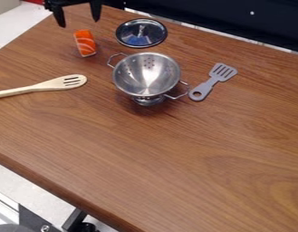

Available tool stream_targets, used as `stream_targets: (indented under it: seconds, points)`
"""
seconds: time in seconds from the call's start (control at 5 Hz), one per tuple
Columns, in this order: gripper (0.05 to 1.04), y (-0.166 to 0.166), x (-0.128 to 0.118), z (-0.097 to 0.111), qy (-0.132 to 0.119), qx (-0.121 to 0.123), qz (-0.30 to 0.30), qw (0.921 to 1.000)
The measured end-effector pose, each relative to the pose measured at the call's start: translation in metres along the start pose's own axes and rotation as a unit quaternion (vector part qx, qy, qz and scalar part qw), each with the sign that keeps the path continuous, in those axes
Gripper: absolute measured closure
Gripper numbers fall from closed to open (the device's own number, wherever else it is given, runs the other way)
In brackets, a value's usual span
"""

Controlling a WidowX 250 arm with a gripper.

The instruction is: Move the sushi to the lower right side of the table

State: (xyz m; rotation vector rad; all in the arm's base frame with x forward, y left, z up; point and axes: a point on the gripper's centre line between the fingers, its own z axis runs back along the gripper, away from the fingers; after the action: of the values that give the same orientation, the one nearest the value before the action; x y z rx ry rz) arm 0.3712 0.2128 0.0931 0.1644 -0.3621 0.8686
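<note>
While the gripper [79, 22] hung w/ its fingers wide apart, the sushi [85, 43] lay just below them on the surface [175, 158], upper L of the frame, btwn the lid [130, 35] & the wooden spoon [65, 82].

Prob. a robotics lab I'm standing in: a robot gripper [78, 22] hangs over the far-left part of a wood table [163, 167], w/ a colander [145, 74], lid [141, 34], spatula [216, 76] & spoon [57, 84] spread out, plus black hardware [74, 219] by the near-left edge.
</note>
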Motion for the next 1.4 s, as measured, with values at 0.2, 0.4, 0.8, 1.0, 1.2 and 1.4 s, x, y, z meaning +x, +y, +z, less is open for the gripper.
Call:
stream_targets:
  seconds: [0.2, 0.4, 0.8, 1.0, 1.2, 1.4]
  points:
    - [0.085, 0.006, -0.002, -0.003, 0.007, -0.001, 0.003, 1.0000]
    - [0.085, 0.005, -0.011, -0.012, 0.008, -0.012, 0.001, 0.9999]
    - [0.133, 0.001, -0.024, -0.037, 0.011, -0.002, 0.013, 0.9999]
    - [0.405, 0.001, -0.028, -0.041, 0.019, 0.009, 0.015, 0.9997]
    - [0.525, -0.001, -0.028, -0.039, 0.038, 0.010, 0.026, 0.9989]
    - [0.525, -0.001, -0.027, -0.040, 0.036, 0.018, 0.034, 0.9986]
